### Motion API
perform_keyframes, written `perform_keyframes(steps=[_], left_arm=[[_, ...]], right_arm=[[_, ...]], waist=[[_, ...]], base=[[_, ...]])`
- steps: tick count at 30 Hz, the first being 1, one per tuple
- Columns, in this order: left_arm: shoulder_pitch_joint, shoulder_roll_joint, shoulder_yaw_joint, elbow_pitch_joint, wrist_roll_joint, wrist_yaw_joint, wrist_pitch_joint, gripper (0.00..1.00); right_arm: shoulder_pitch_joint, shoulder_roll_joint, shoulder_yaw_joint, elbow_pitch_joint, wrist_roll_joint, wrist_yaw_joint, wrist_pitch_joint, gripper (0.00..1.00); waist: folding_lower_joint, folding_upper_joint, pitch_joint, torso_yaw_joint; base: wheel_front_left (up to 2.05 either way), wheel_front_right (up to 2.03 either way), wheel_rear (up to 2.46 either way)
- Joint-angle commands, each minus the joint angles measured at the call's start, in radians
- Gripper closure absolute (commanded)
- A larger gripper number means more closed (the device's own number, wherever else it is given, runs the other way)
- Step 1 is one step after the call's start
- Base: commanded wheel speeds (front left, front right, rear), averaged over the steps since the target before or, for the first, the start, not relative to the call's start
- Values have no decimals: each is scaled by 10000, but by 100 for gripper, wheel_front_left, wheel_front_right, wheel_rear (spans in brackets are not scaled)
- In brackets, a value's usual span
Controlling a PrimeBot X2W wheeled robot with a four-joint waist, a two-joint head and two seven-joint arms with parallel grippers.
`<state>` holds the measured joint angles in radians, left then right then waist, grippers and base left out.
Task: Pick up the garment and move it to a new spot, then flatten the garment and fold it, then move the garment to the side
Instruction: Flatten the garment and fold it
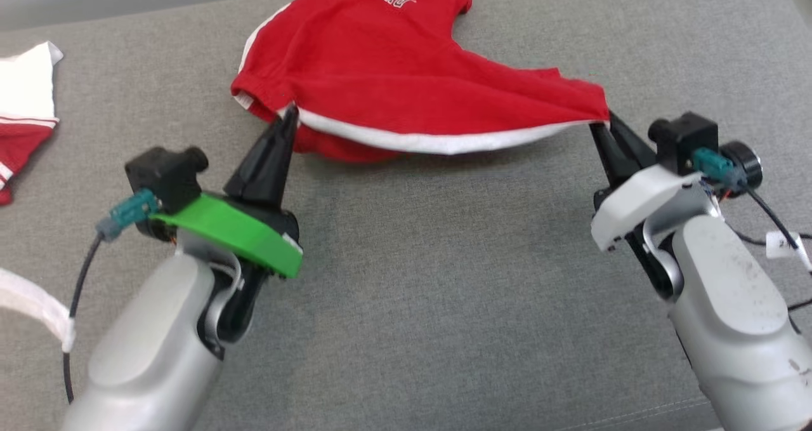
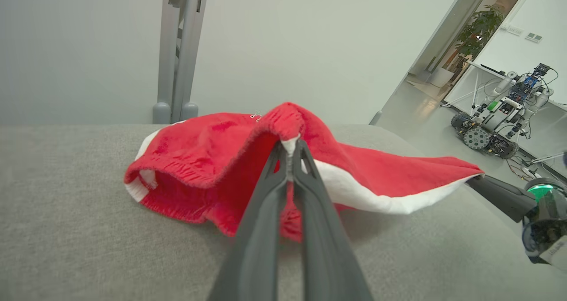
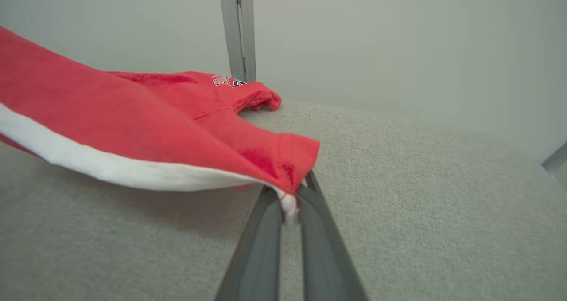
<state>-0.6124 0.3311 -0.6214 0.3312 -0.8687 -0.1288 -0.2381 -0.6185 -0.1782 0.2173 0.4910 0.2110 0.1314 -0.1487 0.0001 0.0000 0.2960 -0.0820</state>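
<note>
Left pincer (image 1: pixel 289 115) clamped on red garment (image 1: pixel 393 75) hem, right pincer (image 1: pixel 601 126) clamped on far hem corner. Garment's far end rested on grey fabric surface (image 1: pixel 444 278). My reckoning: needed equal lift, taut hem, no dragging.

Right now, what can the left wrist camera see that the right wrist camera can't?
Left wrist view: the left claw pinching the red shorts, another robot on the floor, a potted plant. Right wrist view: the shorts' printed letters, clear to see, and a gray bar at the edge. Both: the shorts with their white band, the right claw gripping their corner, the gray cushion, a gray post behind.
</note>
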Motion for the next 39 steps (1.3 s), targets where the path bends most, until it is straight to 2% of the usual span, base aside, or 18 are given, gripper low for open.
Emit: perform_keyframes(steps=[1,5,13,17,22,30,39], left_arm=[[473,134,-35,-228,37,59,-87,100],[1781,345,-67,-1253,-41,379,-147,100],[4214,1084,-269,-3877,37,1538,-6,100],[5237,1408,-397,-5094,-99,2186,267,100],[5888,1421,-548,-5591,-196,2577,414,100],[5640,577,-613,-4722,-615,2712,380,100],[4676,-558,-92,-3443,-1525,2332,247,100]], right_arm=[[474,-28,-89,-218,91,-14,26,100],[1765,-38,-263,-1173,41,-14,275,100],[4694,192,-979,-4322,-101,-14,1585,100],[6089,298,-1336,-6030,-274,-14,2621,100],[6695,225,-1694,-7026,-514,-14,3412,100],[5245,-136,-1537,-6116,-268,-14,3788,100],[2261,-1003,-821,-4165,29,-14,4207,100]], waist=[[-1,0,-473,57],[-1,0,-1053,-38],[-1,0,-2111,-292],[-1,0,-2280,-305],[-1,0,-2142,-134],[-1,0,-1424,544],[-1,0,-504,1504]], base=[[0,0,0],[0,0,0],[0,0,0],[0,0,0],[0,0,0],[0,0,0],[0,0,0]])
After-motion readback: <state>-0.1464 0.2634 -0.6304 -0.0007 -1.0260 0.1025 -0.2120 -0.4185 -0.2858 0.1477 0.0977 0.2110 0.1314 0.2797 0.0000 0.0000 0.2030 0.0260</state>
